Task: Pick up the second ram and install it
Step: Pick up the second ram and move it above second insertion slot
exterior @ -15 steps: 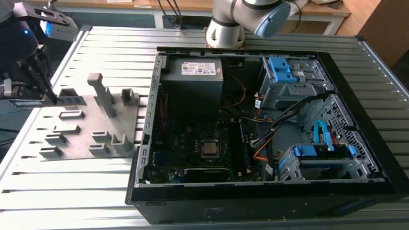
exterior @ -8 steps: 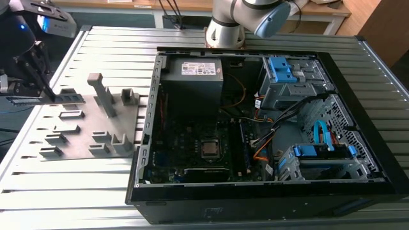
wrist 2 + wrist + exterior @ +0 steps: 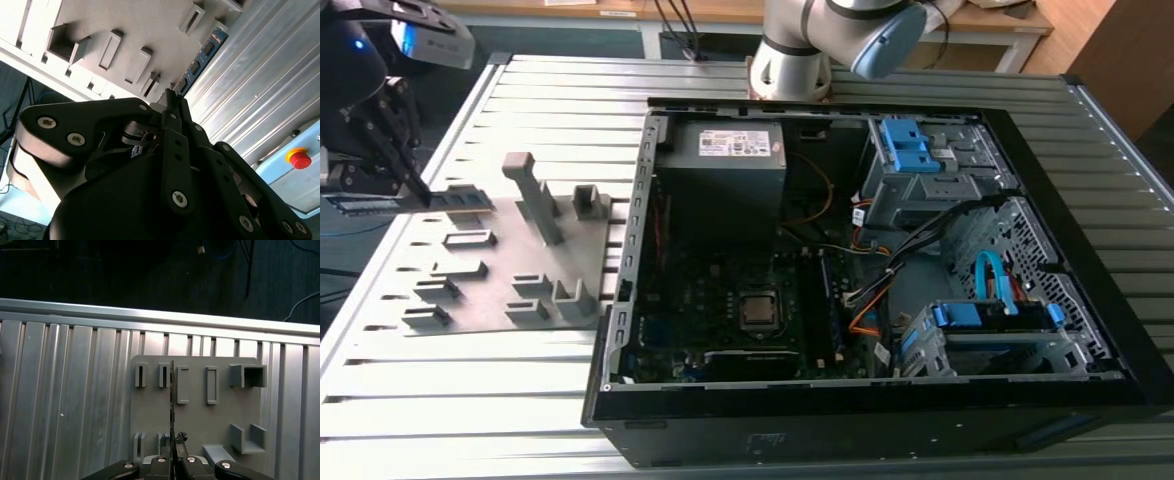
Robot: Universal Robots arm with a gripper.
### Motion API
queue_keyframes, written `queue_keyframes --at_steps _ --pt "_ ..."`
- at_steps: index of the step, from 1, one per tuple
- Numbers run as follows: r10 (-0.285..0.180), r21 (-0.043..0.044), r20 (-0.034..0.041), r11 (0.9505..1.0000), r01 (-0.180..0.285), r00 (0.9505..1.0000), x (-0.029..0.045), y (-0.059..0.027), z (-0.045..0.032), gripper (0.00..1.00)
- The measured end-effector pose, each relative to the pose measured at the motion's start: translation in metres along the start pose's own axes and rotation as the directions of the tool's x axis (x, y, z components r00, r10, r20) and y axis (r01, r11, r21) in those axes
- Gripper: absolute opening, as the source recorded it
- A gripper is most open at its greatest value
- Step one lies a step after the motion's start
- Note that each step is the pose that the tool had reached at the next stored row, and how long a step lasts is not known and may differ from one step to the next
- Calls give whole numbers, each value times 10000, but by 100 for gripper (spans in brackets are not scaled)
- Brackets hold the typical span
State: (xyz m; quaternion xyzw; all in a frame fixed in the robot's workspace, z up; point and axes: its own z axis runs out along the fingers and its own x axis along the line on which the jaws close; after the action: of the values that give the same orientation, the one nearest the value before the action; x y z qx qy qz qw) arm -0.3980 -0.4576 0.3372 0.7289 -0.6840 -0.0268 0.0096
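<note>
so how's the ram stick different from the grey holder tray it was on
The ram stick is a thin, long blue-green board with small black chips; the grey holder tray is a broad plain plate with upright blocks. The stick is clamped on edge in the gripper, which sits above the tray's edge at the exterior view's left; the tray lies flat on the ribbed metal table. Both sit outside the open computer case.
</note>
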Motion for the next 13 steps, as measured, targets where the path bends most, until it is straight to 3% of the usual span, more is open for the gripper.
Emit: queue_keyframes --at_steps 13 --pt "0 0 0 10000 0 10000 -3 7 -128 14"
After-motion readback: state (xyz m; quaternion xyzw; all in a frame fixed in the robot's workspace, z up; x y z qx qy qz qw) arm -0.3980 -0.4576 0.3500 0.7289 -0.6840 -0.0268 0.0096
